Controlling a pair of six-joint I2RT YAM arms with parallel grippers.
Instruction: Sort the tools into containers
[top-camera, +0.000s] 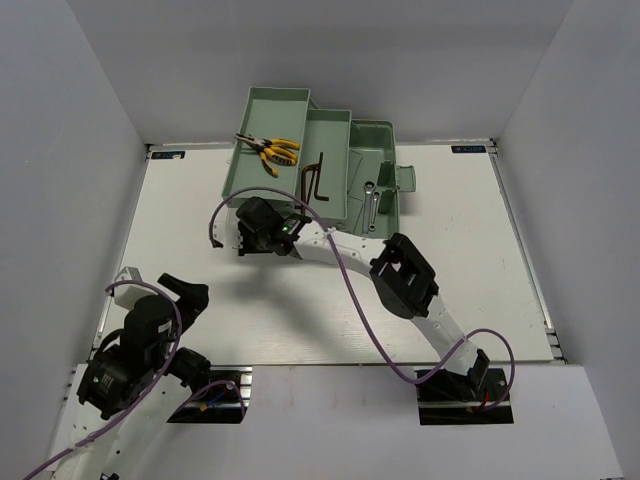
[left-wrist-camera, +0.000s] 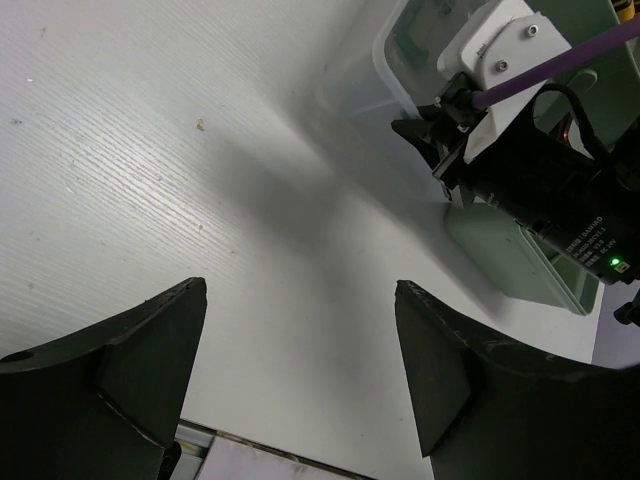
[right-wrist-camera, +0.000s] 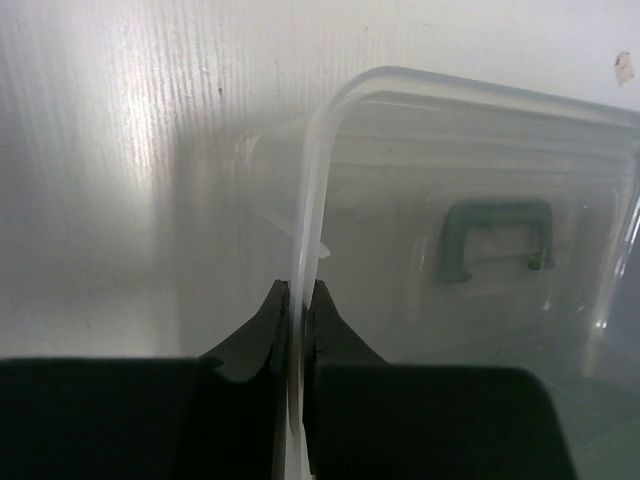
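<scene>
Black fingers fill the bottom of the right wrist view: the right gripper (right-wrist-camera: 298, 300) is pressed together on the thin upright rim of the clear lid (right-wrist-camera: 312, 170), pinching that edge and nothing else. The lid's green handle (right-wrist-camera: 495, 235) shows through the plastic, ahead of the gripper and off to its right. Below the rim, on the gripper's left, is bare white tabletop (right-wrist-camera: 130, 150).

From above, the toolbox (top-camera: 392, 135) stands just beyond that gripper. The pliers (top-camera: 272, 150) lie in the far tray (top-camera: 290, 97), the hex keys (top-camera: 315, 182) in the middle tray (top-camera: 340, 150) and the wrenches (top-camera: 372, 198) in the base bin (top-camera: 372, 145). No tool shows loose on the tabletop, so the sorting looks finished. The step in hand is most likely swinging the lid to shut the box.

To do that well, the pinch should stay square on the rim. The plastic looks thin and slick, and a twisted pull could let it slip out or flex. I would raise the edge in a slow arc, not a straight drag, so the light box does not slide or tip its trays. Where the lid hinges cannot be made out, so the arc should follow whatever way the lid gives.

Well back from the toolbox, the left gripper (left-wrist-camera: 300, 290) hangs spread wide over bare tabletop, holding nothing. It could steady the box if it shifts.
</scene>
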